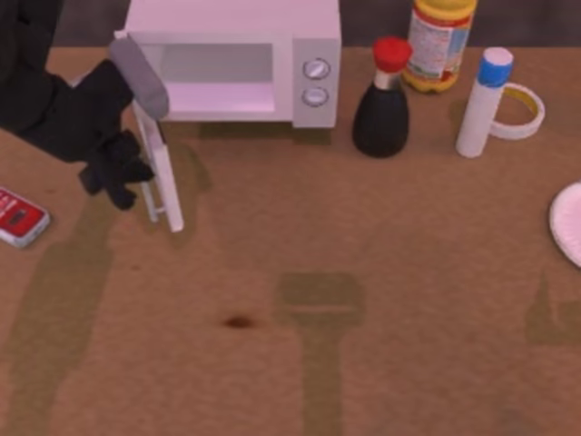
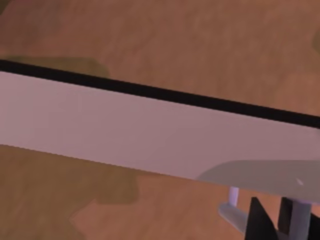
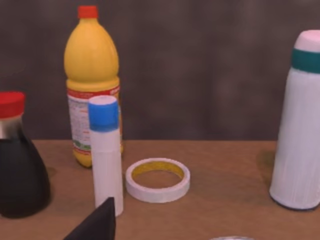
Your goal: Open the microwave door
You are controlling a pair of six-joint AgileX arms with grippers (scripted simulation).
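The white microwave [image 1: 234, 23] stands at the back of the table, left of centre, with two silver knobs [image 1: 316, 82] on its right front panel. The microwave door [image 1: 143, 77] is swung out wide towards the front, leaving the cavity showing. Its slim white handle [image 1: 169, 195] points forward. My left gripper [image 1: 127, 177] is at the door's outer end, shut on the handle. In the left wrist view the door [image 2: 150, 130] crosses as a broad white band, and the black fingers [image 2: 261, 222] sit round the handle [image 2: 235, 214]. My right gripper [image 3: 100, 225] is parked outside the top view.
Right of the microwave stand a dark soy sauce bottle [image 1: 381, 104], a yellow bottle [image 1: 438, 41], a white tube with a blue cap [image 1: 484, 104] and a tape ring [image 1: 522, 111]. A white plate [image 1: 570, 222] lies at the right edge, a red pack [image 1: 20, 218] at the left.
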